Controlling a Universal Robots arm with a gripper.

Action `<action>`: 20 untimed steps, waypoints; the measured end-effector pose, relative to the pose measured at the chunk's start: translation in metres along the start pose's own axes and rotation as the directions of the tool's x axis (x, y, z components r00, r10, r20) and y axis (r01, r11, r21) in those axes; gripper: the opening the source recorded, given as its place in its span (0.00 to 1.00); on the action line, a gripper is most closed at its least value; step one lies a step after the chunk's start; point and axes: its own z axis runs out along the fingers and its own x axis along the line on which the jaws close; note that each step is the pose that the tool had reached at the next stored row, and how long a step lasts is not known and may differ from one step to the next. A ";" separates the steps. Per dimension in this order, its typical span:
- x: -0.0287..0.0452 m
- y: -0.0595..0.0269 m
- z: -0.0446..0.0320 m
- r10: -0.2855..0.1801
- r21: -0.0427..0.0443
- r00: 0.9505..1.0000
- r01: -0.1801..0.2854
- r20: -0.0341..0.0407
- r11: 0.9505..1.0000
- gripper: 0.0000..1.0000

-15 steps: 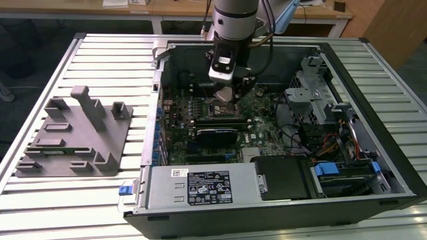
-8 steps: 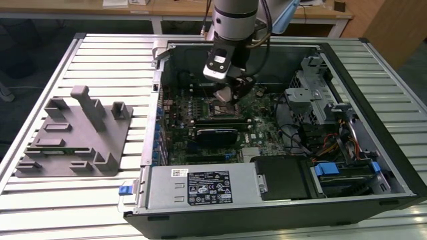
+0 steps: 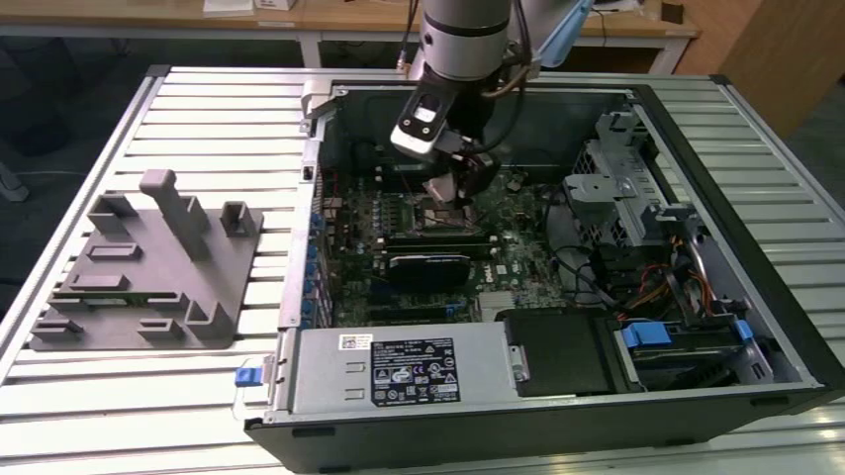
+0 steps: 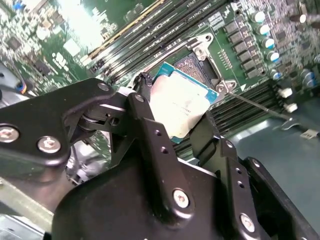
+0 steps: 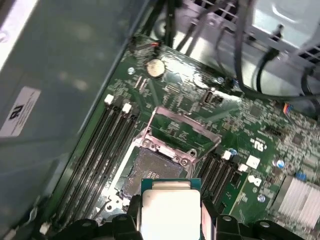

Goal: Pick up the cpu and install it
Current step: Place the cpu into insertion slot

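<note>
The gripper point(image 4: 176, 117) has its fingers point(image 4: 150, 131) clamped on the cpu point(image 4: 184, 100), one on each side. The cpu hangs close above the open socket point(image 5: 150, 172), which sits a bit off to one side.

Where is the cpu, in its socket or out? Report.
Out. The gripper grips the cpu, clear of the socket, whose contact field lies bare with its load plate raised.
</note>
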 end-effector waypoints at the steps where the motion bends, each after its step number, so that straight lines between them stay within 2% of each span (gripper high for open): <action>1: 0.0000 0.0000 0.0002 0.017 0.000 1.000 -0.017 0.000 1.000 0.55; 5: 0.0000 0.0000 0.0009 0.090 0.002 0.996 -0.090 0.003 0.996 0.55; 8: 0.0000 0.0000 0.0016 0.144 0.003 0.990 -0.144 0.004 0.990 0.55; 12: 0.0000 -0.0001 0.0027 0.216 0.004 0.976 -0.216 0.006 0.976 0.55; 17: 0.0001 -0.0001 0.0046 0.300 0.005 0.954 -0.300 0.009 0.954 0.55; 18: 0.0001 -0.0001 0.0050 0.307 0.005 0.952 -0.307 0.009 0.952 0.55; 20: 0.0003 -0.0001 0.0056 0.308 0.005 0.951 -0.308 0.010 0.951 0.55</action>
